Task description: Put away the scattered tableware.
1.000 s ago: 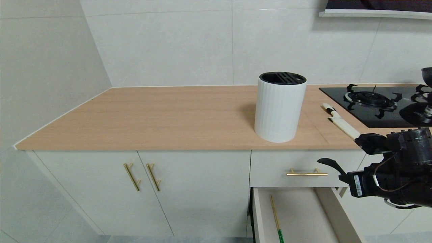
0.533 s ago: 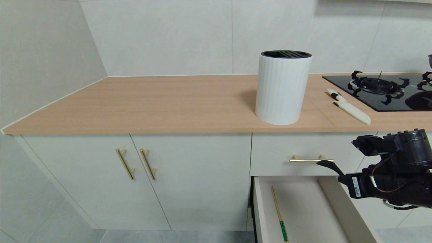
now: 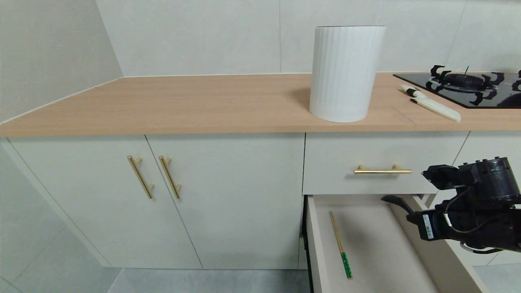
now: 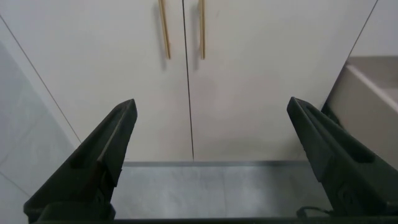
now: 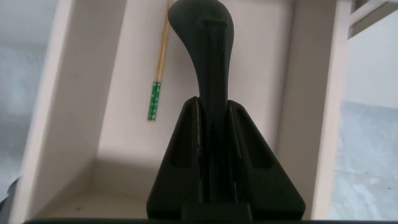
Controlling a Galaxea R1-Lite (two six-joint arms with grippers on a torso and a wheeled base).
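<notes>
Left gripper (image 4: 211, 107), fingers (image 4: 102, 155) spread wide. Beyond: white cabinet doors (image 4: 255, 81), two brass handles (image 4: 164, 28), grey floor (image 4: 211, 186), open drawer (image 4: 373, 93) corner.

The right arm (image 3: 476, 221) is black, with a ribbed cylindrical housing (image 3: 494, 176), thin looping cables (image 3: 448, 219), a white barcode label (image 3: 428, 232) and tapered fingers (image 3: 394, 200).

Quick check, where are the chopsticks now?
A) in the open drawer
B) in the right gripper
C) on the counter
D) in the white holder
A: the chopsticks lie flat on the floor of the open drawer, below the counter.
</notes>
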